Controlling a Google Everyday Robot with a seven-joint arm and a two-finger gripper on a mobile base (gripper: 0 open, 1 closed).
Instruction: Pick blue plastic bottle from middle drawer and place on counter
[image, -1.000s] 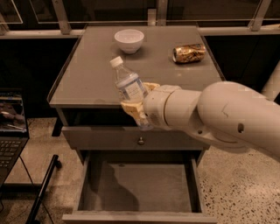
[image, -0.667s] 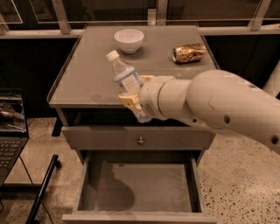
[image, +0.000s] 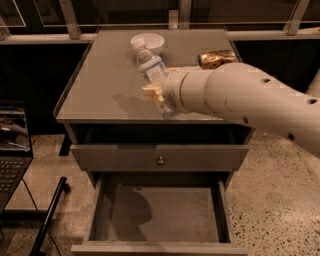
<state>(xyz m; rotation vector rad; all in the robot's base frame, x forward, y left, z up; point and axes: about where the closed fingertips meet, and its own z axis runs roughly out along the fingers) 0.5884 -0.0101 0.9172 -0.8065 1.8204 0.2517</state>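
At the far left edge an open dark laptop computer (image: 12, 150) sits below bench height, with a thin black metal bar (image: 47, 220) slanting across the floor beside it. Next comes the flat grey square bench (image: 95, 95), its glossy top carrying a soft shadow just left of the claw. Near the back of it stands a small round white bowl (image: 148, 42). The small clear plastic bottle with white cap and pale blue label (image: 151, 67) is held in the air over the middle of the bench, tilted with its cap up and to the left, so that the cap overlaps the bowl's front rim in this view. A moment earlier it hung nearer the bench's front edge; it has since travelled up and further in over the top. The cream-coloured claw (image: 159, 92) pinches the bottle's lower body, one finger (image: 150, 93) showing against its left side. Below, the grey upper drawer front with a round metal knob (image: 161, 160) is shut, and the wide shallow grey middle drawer (image: 165, 212) stands pulled out as before, its inside bare. Further right a crushed gold can (image: 216, 59) lies on the bench, unmoved, just above the thick white robot arm (image: 250, 100), which reaches in from the right edge and now sits higher than earlier.
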